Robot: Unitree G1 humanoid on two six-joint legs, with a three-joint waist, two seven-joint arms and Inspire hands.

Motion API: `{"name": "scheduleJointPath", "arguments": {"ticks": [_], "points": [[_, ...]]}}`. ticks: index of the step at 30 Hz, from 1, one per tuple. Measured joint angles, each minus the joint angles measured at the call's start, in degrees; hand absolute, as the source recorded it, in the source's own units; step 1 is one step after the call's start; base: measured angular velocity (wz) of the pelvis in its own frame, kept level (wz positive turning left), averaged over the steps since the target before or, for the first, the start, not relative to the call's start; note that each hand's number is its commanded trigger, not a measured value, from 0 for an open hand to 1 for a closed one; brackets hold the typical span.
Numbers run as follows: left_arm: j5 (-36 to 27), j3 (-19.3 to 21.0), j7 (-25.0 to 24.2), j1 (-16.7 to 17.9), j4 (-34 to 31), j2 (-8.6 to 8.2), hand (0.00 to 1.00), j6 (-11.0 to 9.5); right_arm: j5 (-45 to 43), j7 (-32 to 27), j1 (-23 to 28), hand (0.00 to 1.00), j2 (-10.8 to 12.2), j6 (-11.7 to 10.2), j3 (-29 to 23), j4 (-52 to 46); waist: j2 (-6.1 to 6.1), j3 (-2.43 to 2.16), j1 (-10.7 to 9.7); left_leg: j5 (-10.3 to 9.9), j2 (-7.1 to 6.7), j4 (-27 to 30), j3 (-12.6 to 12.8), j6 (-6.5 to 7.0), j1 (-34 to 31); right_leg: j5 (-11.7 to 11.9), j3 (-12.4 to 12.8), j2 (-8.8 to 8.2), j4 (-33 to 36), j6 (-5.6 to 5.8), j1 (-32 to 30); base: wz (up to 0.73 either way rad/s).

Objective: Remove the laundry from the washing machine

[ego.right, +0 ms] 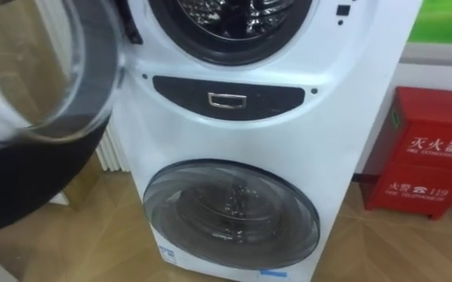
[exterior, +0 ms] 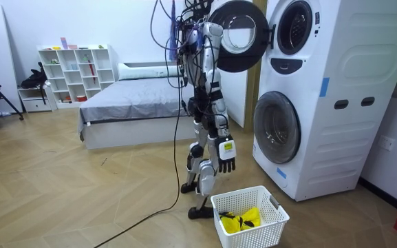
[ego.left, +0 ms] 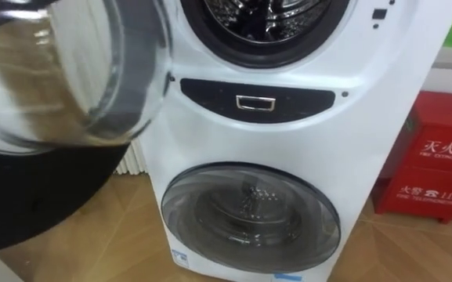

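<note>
Washing machine (ego.left: 304, 133): glossy white, round-windowed

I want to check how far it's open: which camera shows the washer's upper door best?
The room view: the upper door shows whole, swung wide open by the robot's head. The eye views catch part of its glass and rim, cropped at upper left.

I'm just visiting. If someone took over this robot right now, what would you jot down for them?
Right hand: hangs open and empty at the robot's side.
Robot stands facing the stacked washing machine; upper door is swung open, lower door shut.
Done: a yellow garment lies in the white basket on the floor by its feet.
Left: swing the upper door shut; whether clothes are inside cannot be told.
</note>
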Motion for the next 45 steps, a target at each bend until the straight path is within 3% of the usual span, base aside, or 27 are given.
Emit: {"name": "scheduleJointPath", "arguments": {"ticks": [4,7,9,13,16,17,21,24,28,33,36,38,39,41,42,43,44,45], "points": [[4.4,-8.9,-6.6,3.1,-7.3,-0.70,0.00,-0.4,-0.5,0.3,-0.2,0.00,0.1,0.0,0.4,0.0,-0.06,-0.06,-0.7,0.2,-0.11,0.7,-0.2,0.06,-0.8,0.3,0.2,0.12,-0.8,0.09,-0.3,-0.01],[4.1,-12.3,-9.6,3.1,-9.5,-0.69,0.00,-0.4,0.6,-0.1,-1.3,0.00,-0.1,0.0,1.3,0.3,0.11,-0.25,-2.3,0.3,-0.11,0.7,0.1,0.08,-0.7,0.3,0.3,0.14,-0.8,0.08,-0.5,-0.07],[4.1,-14.3,-11.9,3.0,-10.5,-0.65,0.00,-0.4,0.7,-0.2,-1.7,0.00,-0.1,0.0,2.0,0.3,-0.07,-0.68,-3.0,0.4,-0.12,0.6,0.4,0.06,-0.7,0.4,0.6,0.14,-0.6,0.04,-0.9,-0.10],[4.0,-21.7,-16.6,1.0,-10.4,-0.81,0.00,-0.4,0.8,-0.9,-3.2,0.00,-0.7,0.2,4.7,0.3,0.14,-0.81,-4.4,0.4,0.06,-0.1,1.6,0.05,-0.6,0.4,1.5,0.21,0.1,-0.01,-1.7,-0.15],[1.2,-28.5,-20.0,0.7,-10.3,-1.87,0.00,-0.3,0.9,-1.4,-4.9,0.00,-0.8,0.1,7.0,0.5,-0.06,-0.70,-6.4,0.4,0.03,-0.2,2.3,0.05,-0.6,0.4,2.1,0.17,0.1,0.00,-1.7,-0.10],[0.2,-29.4,-20.5,0.3,-10.3,-3.29,0.00,-0.3,1.0,-1.4,-5.2,0.00,-0.7,-0.1,7.3,0.7,-0.28,-0.56,-7.2,0.4,0.05,-0.2,2.8,0.05,-0.5,0.4,2.4,0.14,0.0,0.00,-2.0,-0.12],[-2.5,-33.7,-24.1,-1.7,-9.0,-2.60,0.00,-0.3,1.0,-2.1,-6.4,0.00,-0.6,-0.1,8.9,1.5,-0.48,-0.36,-7.7,0.4,0.25,-0.2,4.9,0.05,-0.4,0.4,3.6,0.15,0.0,0.00,-2.5,-0.18],[-1.8,-38.7,-26.1,-3.7,-4.5,-3.06,0.00,-0.2,0.7,-3.5,-7.7,0.00,-0.1,-0.1,8.9,1.9,-0.34,-0.22,-9.4,0.4,0.34,-1.5,5.3,0.05,0.5,0.4,3.9,0.27,-0.1,0.01,-2.4,-0.08],[3.9,-42.8,-28.2,-5.9,2.2,-3.12,0.00,0.9,1.2,-4.0,-7.9,0.00,0.0,-0.2,9.0,1.9,-0.26,-0.01,-10.6,0.4,0.64,-2.0,6.7,0.05,0.8,0.4,5.8,0.63,0.0,-0.02,-2.8,-0.22],[9.2,-42.8,-28.8,-5.6,12.4,-3.27,0.00,1.6,2.9,-4.5,-6.8,0.00,0.2,0.1,9.2,1.8,-0.52,0.11,-10.3,0.3,1.17,-3.0,8.0,-0.16,1.7,0.5,6.9,1.24,0.0,-0.30,-3.1,-0.14],[14.9,-42.1,-28.4,-3.9,26.3,-3.34,0.00,1.3,2.8,-4.5,-6.5,0.00,0.3,0.5,8.7,1.4,-0.63,0.05,-10.2,0.3,1.10,-3.3,8.3,-0.16,2.7,0.5,7.7,1.28,-0.3,-0.32,-2.3,-0.14],[18.8,-40.3,-26.9,-0.3,39.4,-3.36,0.00,1.2,2.6,-4.5,-5.7,0.00,0.4,0.5,8.7,0.9,-1.10,-0.46,-9.9,0.2,1.11,-3.4,8.5,-0.36,3.8,0.4,8.1,1.41,-1.1,-0.38,-1.6,-0.13],[18.9,-39.1,-26.3,0.6,42.9,-3.33,0.00,1.0,2.6,-4.5,-5.4,0.00,0.5,0.5,8.7,0.6,-1.26,-0.46,-9.8,0.2,1.13,-3.4,8.5,-0.40,4.0,0.4,8.1,1.45,-1.1,-0.45,-1.4,-0.05],[18.8,-31.5,-22.6,2.7,58.7,-2.73,0.00,0.3,2.3,-4.5,-4.3,0.00,1.2,0.8,8.3,0.2,-1.75,-0.82,-8.7,0.0,1.43,-3.5,8.4,-0.75,4.7,0.0,8.3,1.83,-1.1,-0.73,-0.8,0.00],[18.4,-29.0,-21.1,3.8,62.3,-2.25,0.00,0.3,1.8,-4.5,-4.2,0.00,1.4,1.1,8.1,0.2,-2.08,-0.76,-8.4,-0.2,1.65,-3.5,8.4,-1.03,4.9,-0.1,8.3,2.06,-1.1,-0.84,-0.7,-0.05],[16.7,-23.9,-17.3,5.8,68.7,-0.90,0.00,-0.1,0.7,-4.6,-3.4,0.00,2.1,1.6,6.7,0.2,-2.48,-0.80,-7.8,-0.6,2.19,-3.7,8.7,-1.57,5.4,-0.2,8.4,2.55,-1.1,-1.05,-0.5,-0.17],[16.7,-20.3,-14.5,7.4,74.1,0.19,0.00,0.0,0.7,-4.5,-2.6,0.00,2.3,1.8,6.2,0.1,-2.84,-1.06,-6.6,-0.8,2.57,-3.7,9.2,-1.86,6.1,-0.2,8.8,2.86,-1.1,-1.16,-0.2,-0.25],[16.7,-19.0,-13.2,8.8,75.4,0.64,0.00,0.4,0.8,-4.5,-2.1,0.00,2.2,1.8,6.1,-0.1,-2.96,-1.18,-5.8,-0.9,2.74,-3.7,9.3,-2.04,6.4,-0.2,8.7,2.97,-1.0,-1.18,0.0,-0.23]]}}
